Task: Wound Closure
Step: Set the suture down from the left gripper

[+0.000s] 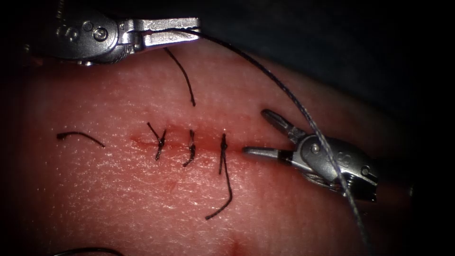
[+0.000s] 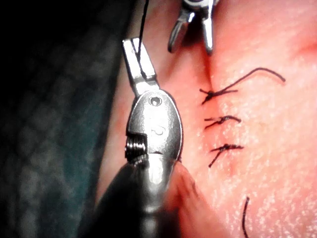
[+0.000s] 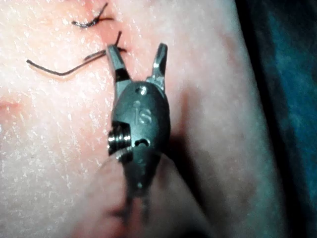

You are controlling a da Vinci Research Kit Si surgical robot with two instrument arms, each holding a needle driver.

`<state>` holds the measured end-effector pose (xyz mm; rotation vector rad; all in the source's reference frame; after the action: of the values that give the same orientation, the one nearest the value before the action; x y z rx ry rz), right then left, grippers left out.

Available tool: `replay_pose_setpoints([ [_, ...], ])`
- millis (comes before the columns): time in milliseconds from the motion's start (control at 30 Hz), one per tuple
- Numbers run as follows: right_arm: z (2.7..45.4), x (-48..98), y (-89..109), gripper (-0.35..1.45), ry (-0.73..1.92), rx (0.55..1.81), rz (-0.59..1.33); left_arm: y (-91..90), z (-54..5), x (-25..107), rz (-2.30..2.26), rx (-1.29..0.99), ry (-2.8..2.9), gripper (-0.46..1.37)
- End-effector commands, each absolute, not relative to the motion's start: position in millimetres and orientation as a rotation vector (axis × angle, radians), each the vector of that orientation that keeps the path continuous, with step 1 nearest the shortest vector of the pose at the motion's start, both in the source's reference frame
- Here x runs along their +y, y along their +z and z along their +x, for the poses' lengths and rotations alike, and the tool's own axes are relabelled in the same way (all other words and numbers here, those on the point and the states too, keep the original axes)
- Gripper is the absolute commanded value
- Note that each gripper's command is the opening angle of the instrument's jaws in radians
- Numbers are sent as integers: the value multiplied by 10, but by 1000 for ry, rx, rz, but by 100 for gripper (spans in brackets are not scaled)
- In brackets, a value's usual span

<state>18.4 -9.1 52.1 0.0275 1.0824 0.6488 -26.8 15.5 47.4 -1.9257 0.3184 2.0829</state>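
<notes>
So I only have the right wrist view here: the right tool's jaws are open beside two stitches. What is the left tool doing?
Observer: The left tool is above the cut, jaws shut on the thread.
Reviewer: Where does that thread go?
Observer: Down and right, across the right tool, which holds nothing.
Reviewer: Only two stitches?
Observer: Three stitches cross the cut.

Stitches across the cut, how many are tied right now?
3, in a row along the cut in the endoscope view: left stitch, middle stitch, right stitch nearest the open right end effector. Loose thread ends lie apart.
</notes>
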Motion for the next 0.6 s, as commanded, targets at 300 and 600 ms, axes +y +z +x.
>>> replay_pose_setpoints([
  [300,151,-89,516,136,660,1082,27,481,-257,161,-2007,512,2206,-35],
  [600,137,-90,515,133,662,1081,24,520,-255,161,-2050,627,2278,-35],
])
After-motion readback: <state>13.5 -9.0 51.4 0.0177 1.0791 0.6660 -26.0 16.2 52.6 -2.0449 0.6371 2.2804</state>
